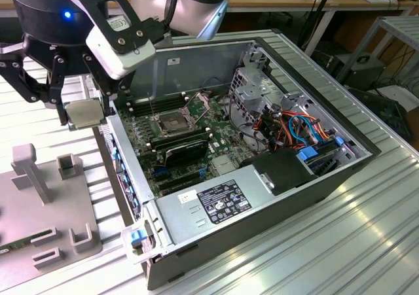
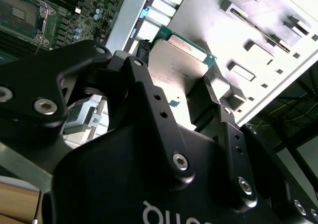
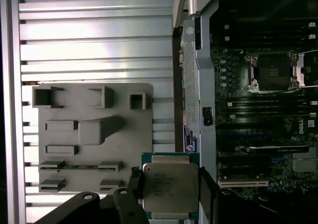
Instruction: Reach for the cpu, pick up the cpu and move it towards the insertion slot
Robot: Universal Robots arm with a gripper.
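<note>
My gripper (image 1: 86, 117) is shut on the cpu (image 1: 85, 112), a thin pale square chip that I hold flat in the air. It hangs just outside the open computer case's wall, on the exterior view's left. In both wrist views the chip (image 3: 170, 186) (image 2: 174, 67) sits between the two black fingers (image 3: 133, 183), with its metal lid showing. The insertion slot (image 1: 171, 121) is a square socket with a silvery frame and a dark centre on the green motherboard inside the case. It lies apart from the chip and can also be seen from the wrist (image 3: 275, 72) (image 2: 20, 13).
The open computer case (image 1: 308, 190) lies on a ribbed metal table (image 1: 314, 256). A grey fixture plate (image 1: 46, 210) (image 3: 94, 134) with raised blocks lies at the exterior view's left, below the gripper. Inside the case are a black card (image 1: 186, 150), a power supply (image 1: 216, 203) and a metal drive cage (image 1: 262, 92) with cables.
</note>
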